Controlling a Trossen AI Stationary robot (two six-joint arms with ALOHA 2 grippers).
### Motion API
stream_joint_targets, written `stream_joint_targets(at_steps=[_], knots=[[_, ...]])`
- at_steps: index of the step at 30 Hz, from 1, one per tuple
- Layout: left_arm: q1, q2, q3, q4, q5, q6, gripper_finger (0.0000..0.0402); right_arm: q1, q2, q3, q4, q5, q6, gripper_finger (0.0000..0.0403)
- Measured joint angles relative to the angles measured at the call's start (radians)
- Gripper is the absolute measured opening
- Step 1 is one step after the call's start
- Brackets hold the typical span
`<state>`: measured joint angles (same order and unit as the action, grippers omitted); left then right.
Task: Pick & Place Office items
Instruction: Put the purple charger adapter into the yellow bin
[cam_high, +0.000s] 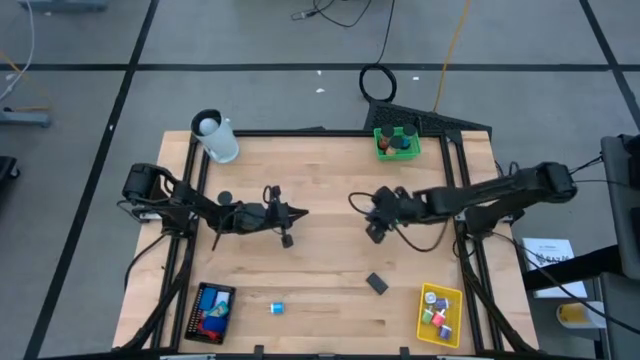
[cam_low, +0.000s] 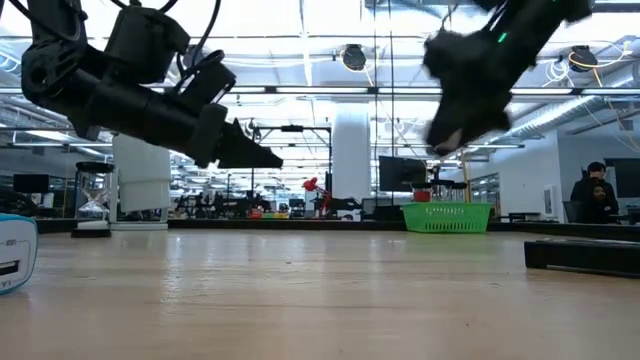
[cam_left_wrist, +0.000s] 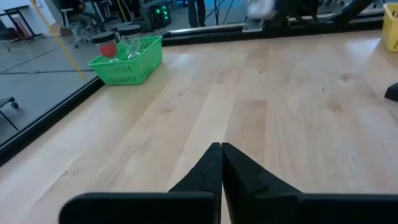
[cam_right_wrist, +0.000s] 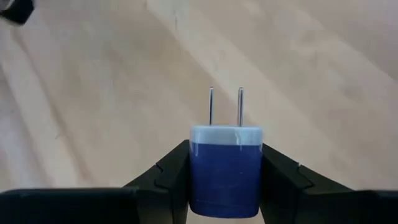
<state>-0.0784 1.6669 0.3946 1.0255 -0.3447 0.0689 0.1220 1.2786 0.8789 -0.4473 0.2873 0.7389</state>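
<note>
Right pincer (cam_right_wrist: 225, 180) pinched a blue plug adapter (cam_right_wrist: 225, 168); left pincer (cam_left_wrist: 221, 163) was pressed together, empty.
High view: right pincer (cam_high: 377, 228) hung mid-desk (cam_high: 320, 180), far from yellow tray (cam_high: 439, 312). Right wrist view: adapter, prongs forward, could slip and drop short.

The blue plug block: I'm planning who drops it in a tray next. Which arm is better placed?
The right arm. Its gripper is shut on the blue plug block, above the table's middle. The left gripper is shut and empty, farther from the yellow tray.
</note>
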Motion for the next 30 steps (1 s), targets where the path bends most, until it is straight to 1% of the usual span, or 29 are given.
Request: stream_joint_targets(at_steps=[3, 7, 10, 13, 15, 17, 21, 24, 26, 30], knots=[[0.0, 0.0, 0.0, -0.008, 0.0, 0.0, 0.0017, 0.089, -0.021, 0.067, -0.192, 0.02, 0.111, 0.0129], [0.0, 0.0, 0.0, -0.013, 0.0, -0.012, 0.0037, 0.209, -0.016, 0.133, -0.371, 0.017, 0.259, 0.0129], [0.0, 0.0, 0.0, -0.015, 0.0, -0.017, 0.0043, 0.302, -0.008, 0.149, -0.437, -0.047, 0.385, 0.0129], [0.0, 0.0, 0.0, -0.021, 0.0, -0.018, 0.0044, 0.404, -0.009, 0.149, -0.47, -0.137, 0.533, 0.0129], [0.0, 0.0, 0.0, -0.024, 0.0, -0.018, 0.0044, 0.479, -0.008, 0.149, -0.471, -0.199, 0.628, 0.0129], [0.0, 0.0, 0.0, -0.027, 0.0, -0.018, 0.0044, 0.559, -0.008, 0.149, -0.46, -0.234, 0.715, 0.0129], [0.0, 0.0, 0.0, -0.028, 0.0, -0.018, 0.0044, 0.716, 0.003, 0.149, -0.386, -0.232, 0.889, 0.0129], [0.0, 0.0, 0.0, -0.029, 0.0, -0.018, 0.0044, 0.816, 0.04, 0.15, -0.322, -0.207, 1.001, 0.0129], [0.0, 0.0, 0.0, -0.032, -0.001, -0.017, 0.0044, 0.864, 0.078, 0.15, -0.278, -0.208, 1.037, 0.0129], [0.0, 0.0, 0.0, -0.035, -0.001, -0.015, 0.0044, 0.92, 0.163, 0.15, -0.217, -0.219, 1.045, 0.0131]])
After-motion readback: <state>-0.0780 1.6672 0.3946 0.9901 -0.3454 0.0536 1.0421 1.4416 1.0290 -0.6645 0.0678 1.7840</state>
